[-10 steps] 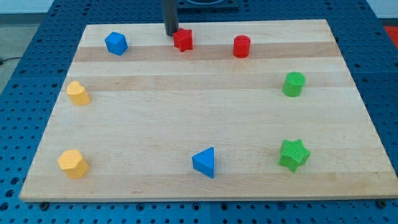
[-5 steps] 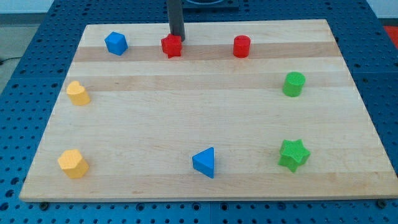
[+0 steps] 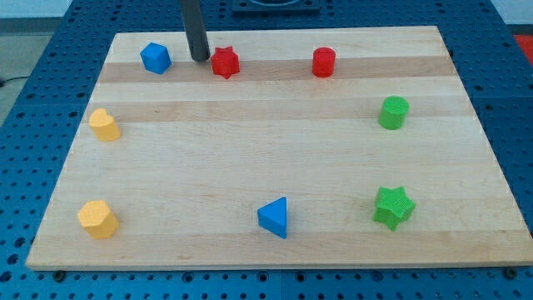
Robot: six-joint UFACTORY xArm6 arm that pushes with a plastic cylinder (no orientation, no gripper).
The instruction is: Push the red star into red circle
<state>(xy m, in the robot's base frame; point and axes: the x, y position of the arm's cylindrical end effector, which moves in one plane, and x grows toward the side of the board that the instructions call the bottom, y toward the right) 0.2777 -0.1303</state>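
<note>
The red star (image 3: 224, 62) lies near the view's top, left of centre on the wooden board. The red circle (image 3: 323, 62), a short cylinder, stands to its right at the same height in the view, well apart from it. My tip (image 3: 200, 58) sits just left of the red star, between it and the blue block (image 3: 155, 57), very close to the star's left edge. I cannot tell if it touches the star.
A green cylinder (image 3: 393, 112) and a green star (image 3: 393, 207) stand at the view's right. A blue triangle (image 3: 274, 217) lies at the bottom centre. Two yellow blocks (image 3: 104, 124) (image 3: 97, 219) are at the left. The board's top edge (image 3: 275, 32) is close behind the tip.
The red star has slid left, away from the red circle. My tip has moved from the star's upper side round to its left.
</note>
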